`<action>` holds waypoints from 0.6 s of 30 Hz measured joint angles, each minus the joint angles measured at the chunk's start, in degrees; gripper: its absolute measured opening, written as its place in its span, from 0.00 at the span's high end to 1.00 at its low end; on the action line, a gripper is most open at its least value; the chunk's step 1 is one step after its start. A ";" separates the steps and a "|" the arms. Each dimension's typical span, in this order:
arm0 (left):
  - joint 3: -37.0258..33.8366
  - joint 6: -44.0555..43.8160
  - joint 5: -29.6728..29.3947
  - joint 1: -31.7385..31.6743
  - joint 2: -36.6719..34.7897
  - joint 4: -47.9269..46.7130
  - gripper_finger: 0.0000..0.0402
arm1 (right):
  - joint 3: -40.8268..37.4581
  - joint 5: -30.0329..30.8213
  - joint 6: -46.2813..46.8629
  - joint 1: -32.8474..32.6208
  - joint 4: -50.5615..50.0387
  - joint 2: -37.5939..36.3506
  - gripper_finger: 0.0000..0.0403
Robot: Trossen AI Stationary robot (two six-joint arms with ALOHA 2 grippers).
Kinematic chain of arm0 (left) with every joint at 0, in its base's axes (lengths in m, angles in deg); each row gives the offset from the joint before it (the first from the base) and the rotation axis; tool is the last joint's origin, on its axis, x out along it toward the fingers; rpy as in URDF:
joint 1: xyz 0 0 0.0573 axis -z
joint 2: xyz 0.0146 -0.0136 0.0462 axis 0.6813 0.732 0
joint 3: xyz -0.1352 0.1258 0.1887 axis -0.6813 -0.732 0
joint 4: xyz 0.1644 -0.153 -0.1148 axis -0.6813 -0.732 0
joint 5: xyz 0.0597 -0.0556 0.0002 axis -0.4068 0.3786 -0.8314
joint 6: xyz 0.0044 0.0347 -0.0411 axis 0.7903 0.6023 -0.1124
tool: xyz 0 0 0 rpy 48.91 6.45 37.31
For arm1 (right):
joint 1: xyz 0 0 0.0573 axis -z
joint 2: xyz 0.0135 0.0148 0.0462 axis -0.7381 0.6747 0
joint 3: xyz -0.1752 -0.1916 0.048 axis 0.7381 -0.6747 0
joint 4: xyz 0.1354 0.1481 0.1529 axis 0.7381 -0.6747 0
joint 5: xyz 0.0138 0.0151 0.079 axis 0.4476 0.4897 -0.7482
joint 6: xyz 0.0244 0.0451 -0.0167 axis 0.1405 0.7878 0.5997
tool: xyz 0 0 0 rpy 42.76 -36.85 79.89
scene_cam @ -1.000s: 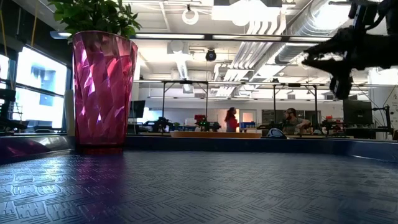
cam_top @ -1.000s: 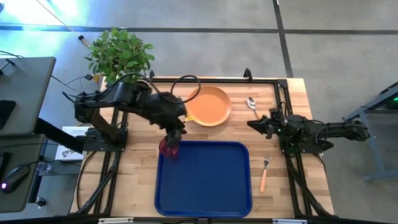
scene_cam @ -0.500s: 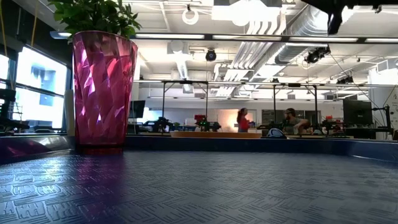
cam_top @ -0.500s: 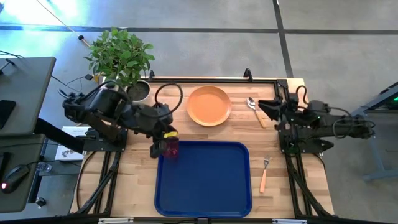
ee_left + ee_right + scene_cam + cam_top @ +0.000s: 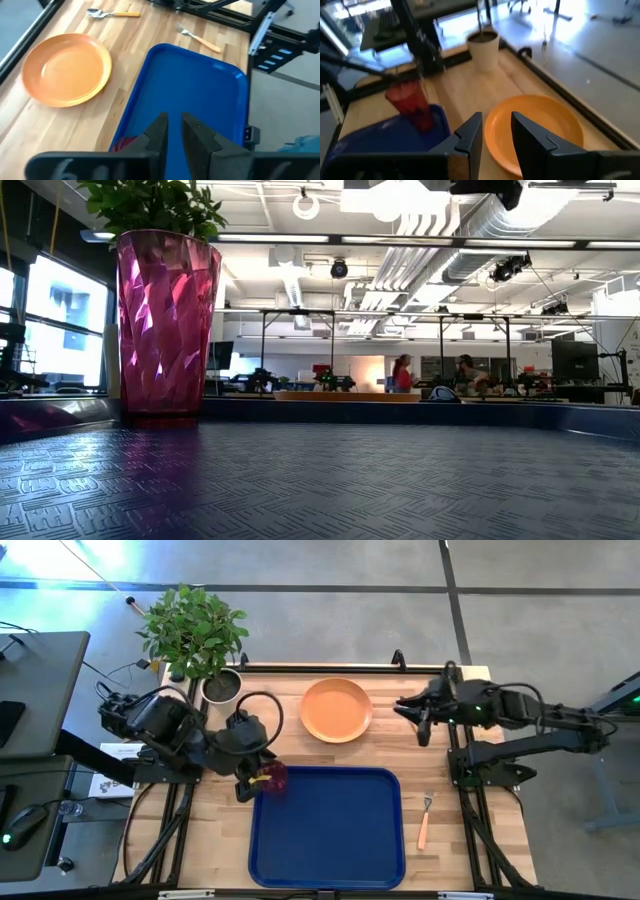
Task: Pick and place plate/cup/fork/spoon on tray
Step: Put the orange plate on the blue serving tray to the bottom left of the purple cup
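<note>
Since the cup (image 5: 275,778) already stands in the tray's (image 5: 330,840) corner, the right hand (image 5: 424,726), fingers slightly parted and empty, should go on to the right edge of the plate.

Count, table top: 1 blue tray (image 5: 330,840); 1 dark-red cup (image 5: 274,778); 1 orange plate (image 5: 336,709); 1 fork (image 5: 424,819); 1 spoon (image 5: 111,13); 1 potted plant (image 5: 196,632). Robot arms: 2, each with 1 gripper: left gripper (image 5: 250,783), right gripper (image 5: 421,723). Background of low view: 2 people (image 5: 404,372).
</note>
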 joint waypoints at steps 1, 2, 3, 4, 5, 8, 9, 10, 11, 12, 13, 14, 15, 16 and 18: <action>0.00 -0.77 -0.89 0.46 0.00 -0.63 0.91 | 1.02 -1.23 -0.17 0.71 -0.89 1.28 0.77; 0.00 -1.53 -1.86 0.92 0.00 -1.20 0.92 | 2.05 -2.53 -0.51 1.48 -1.63 2.57 0.77; -0.01 -2.29 -2.84 1.41 0.00 -1.85 0.93 | 2.97 -4.01 -0.93 2.20 -2.00 3.80 0.77; -0.02 -3.02 -3.80 1.85 0.00 -2.40 0.94 | 3.69 -5.58 -1.40 2.94 -2.32 4.98 0.77; -0.02 -3.78 -4.74 2.35 0.00 -3.01 0.95 | 4.34 -7.31 -1.78 3.66 -2.88 6.17 0.77; -0.02 -6.17 -7.56 3.89 0.00 -5.08 0.97 | 5.47 -11.91 -3.14 5.44 -3.39 9.53 0.77; -0.02 -6.95 -8.30 4.43 0.00 -5.87 0.98 | 5.58 -12.88 -3.45 5.94 -3.59 10.55 0.77; -0.02 -7.67 -8.81 4.96 0.00 -6.70 0.99 | 5.59 -13.87 -3.75 6.40 -3.56 11.52 0.77; -0.02 -8.39 -9.38 5.50 0.00 -7.45 0.99 | 5.59 -14.68 -4.11 6.84 -3.59 12.51 0.77; -0.04 -8.98 -9.90 6.06 0.00 -7.86 1.00 | 5.59 -15.40 -4.37 7.20 -3.66 13.50 0.77; -0.12 -9.12 -10.31 6.58 -0.01 -7.71 1.00 | 5.59 -15.76 -4.45 7.48 -3.67 14.45 0.77; -0.33 -9.10 -10.60 7.07 -0.14 -7.60 1.00 | 5.59 -15.91 -4.45 7.67 -3.62 15.35 0.77; -0.50 -9.14 -10.97 7.59 -0.40 -7.76 1.00 | 5.59 -16.03 -4.47 7.87 -3.57 16.23 0.77; -0.68 -9.15 -11.44 8.05 -0.71 -7.62 1.00 | 5.59 -16.21 -4.47 8.02 -3.46 17.06 0.77; -2.35 -9.69 -12.43 8.68 -2.22 -7.55 1.00 | 5.61 -16.29 -4.47 8.27 -3.16 18.65 0.77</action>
